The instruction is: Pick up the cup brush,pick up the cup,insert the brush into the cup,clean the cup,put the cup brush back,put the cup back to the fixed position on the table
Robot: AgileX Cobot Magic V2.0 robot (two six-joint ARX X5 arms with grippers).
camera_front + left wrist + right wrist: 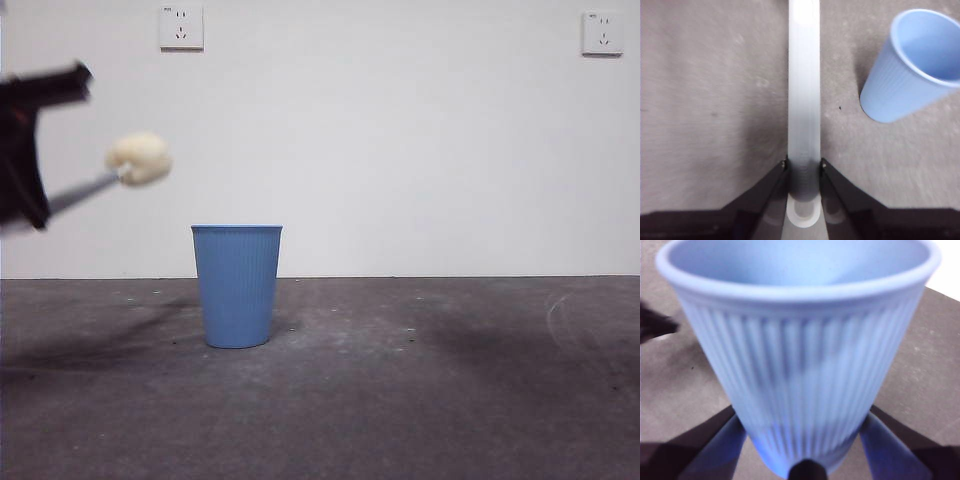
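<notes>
Currently left hand [803,167] is clamped on the cup brush [803,90] handle, jaws pressing both flat sides; front view shows it up at the left edge w/ the cream sponge head [139,158] in the air, above and left of the cup [237,285], not touching. Cup stands upright on the table [420,380], mouth up. Right hand [805,460] holds another blue cup well above the table, jaws on either side of it. Cup also seen beside the brush handle in left wrist view [912,65].
</notes>
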